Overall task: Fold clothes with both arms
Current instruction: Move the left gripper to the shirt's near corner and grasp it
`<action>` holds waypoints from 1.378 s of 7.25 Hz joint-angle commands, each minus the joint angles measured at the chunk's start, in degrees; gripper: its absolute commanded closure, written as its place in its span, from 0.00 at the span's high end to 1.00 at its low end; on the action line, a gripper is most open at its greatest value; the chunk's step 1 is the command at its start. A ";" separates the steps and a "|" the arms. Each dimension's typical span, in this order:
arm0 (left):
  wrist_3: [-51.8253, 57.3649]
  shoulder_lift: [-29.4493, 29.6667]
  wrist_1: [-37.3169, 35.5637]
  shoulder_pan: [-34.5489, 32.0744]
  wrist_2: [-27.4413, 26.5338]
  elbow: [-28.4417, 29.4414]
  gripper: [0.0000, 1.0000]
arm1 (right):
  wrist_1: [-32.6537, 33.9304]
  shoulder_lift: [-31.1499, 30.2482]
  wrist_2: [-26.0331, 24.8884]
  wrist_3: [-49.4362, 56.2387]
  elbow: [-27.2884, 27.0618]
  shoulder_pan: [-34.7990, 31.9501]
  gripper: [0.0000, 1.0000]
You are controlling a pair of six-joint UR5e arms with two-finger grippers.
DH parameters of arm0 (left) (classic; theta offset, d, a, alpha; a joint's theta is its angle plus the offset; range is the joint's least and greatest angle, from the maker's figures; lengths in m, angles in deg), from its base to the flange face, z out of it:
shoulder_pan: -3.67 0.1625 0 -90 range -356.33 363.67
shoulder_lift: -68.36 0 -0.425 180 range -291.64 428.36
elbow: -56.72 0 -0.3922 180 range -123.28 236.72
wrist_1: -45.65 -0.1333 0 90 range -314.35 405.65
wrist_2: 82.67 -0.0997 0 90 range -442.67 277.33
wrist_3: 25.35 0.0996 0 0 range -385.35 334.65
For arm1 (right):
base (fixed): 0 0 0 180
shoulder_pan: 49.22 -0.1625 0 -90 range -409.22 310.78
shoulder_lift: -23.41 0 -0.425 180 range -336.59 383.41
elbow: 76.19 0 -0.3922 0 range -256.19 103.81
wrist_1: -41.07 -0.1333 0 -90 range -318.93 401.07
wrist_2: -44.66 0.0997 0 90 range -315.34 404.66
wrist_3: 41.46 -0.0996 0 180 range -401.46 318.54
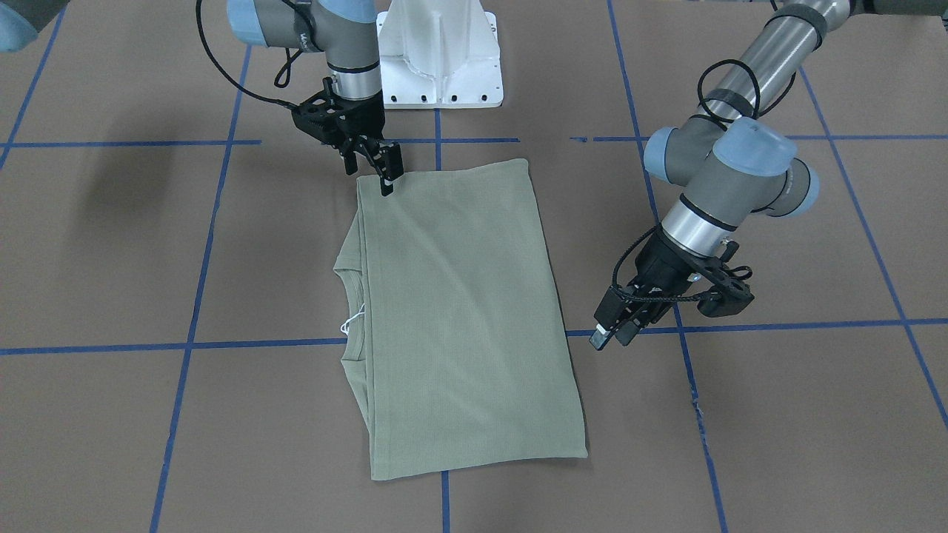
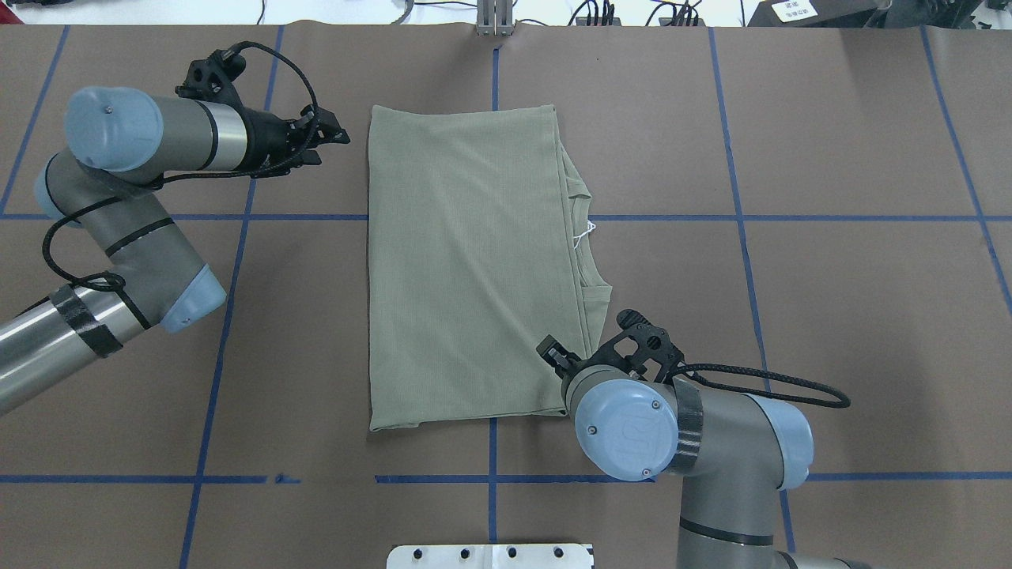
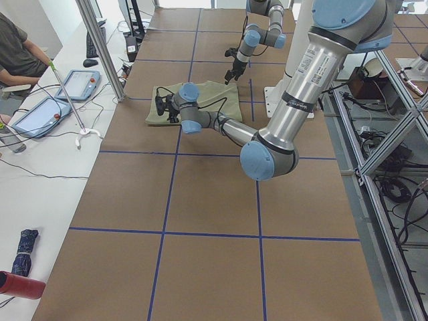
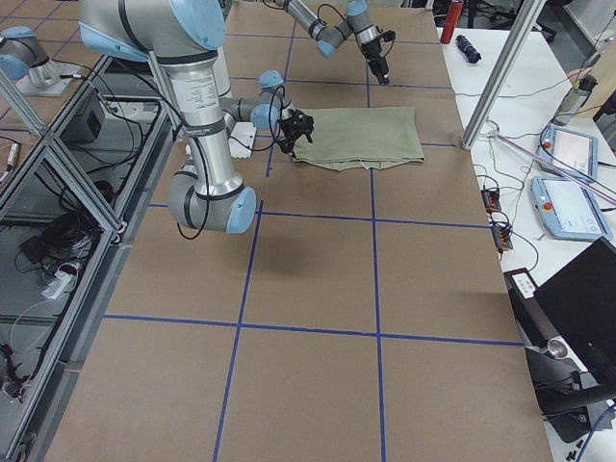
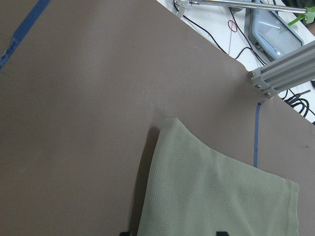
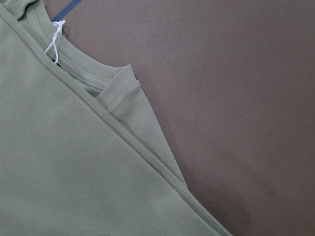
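Presently a pale sage-green ribbed knit shirt (image 1: 459,311) is seen lying flat on the brown paper-covered worktop (image 1: 778,414), folded into a long rectangle with several layers stacked along one long edge. The worktop is crossed by blue tape lines (image 1: 259,343).

The jaws of the silver-grey tubular right arm (image 1: 348,44) are held apart, with nothing between them. They are pointed down at one corner of the shirt, on its layered edge. In the front-facing view one jaw tip overlaps that corner's hem, but whether cloth is touched cannot be told. Further along the same edge from these jaws, the ribbed round collar (image 6: 83,81) is exposed, with a thin white string (image 1: 352,320) looped just beside it. In the right wrist view the folded layers are shown running diagonally beneath the jaws, with bare worktop to one side.

The jaws of the silver-grey tubular left arm (image 1: 740,185) are also held apart and empty; two dark tips are just seen, widely spaced, at the lower edge of the left wrist view. The shirt lies ahead of these jaws, near but not touching, and a strip of bare worktop is left between the jaws and the shirt's plain long edge.

A white metal pedestal base (image 1: 441,59) is seen behind the right jaws.
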 commanded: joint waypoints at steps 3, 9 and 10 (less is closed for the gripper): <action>-3.51 -0.96 -0.15 0.52 0.00 -2.28 0.66 | -3.45 1.56 2.80 -2.49 4.12 -1.56 0.96; -4.76 -4.30 -7.36 1.93 -0.09 -11.52 0.66 | -3.71 1.65 4.99 -2.76 5.09 -1.47 0.65; -4.85 -5.26 -7.27 1.93 -0.09 -12.40 0.66 | -3.71 1.65 5.26 -2.76 5.18 -1.47 0.55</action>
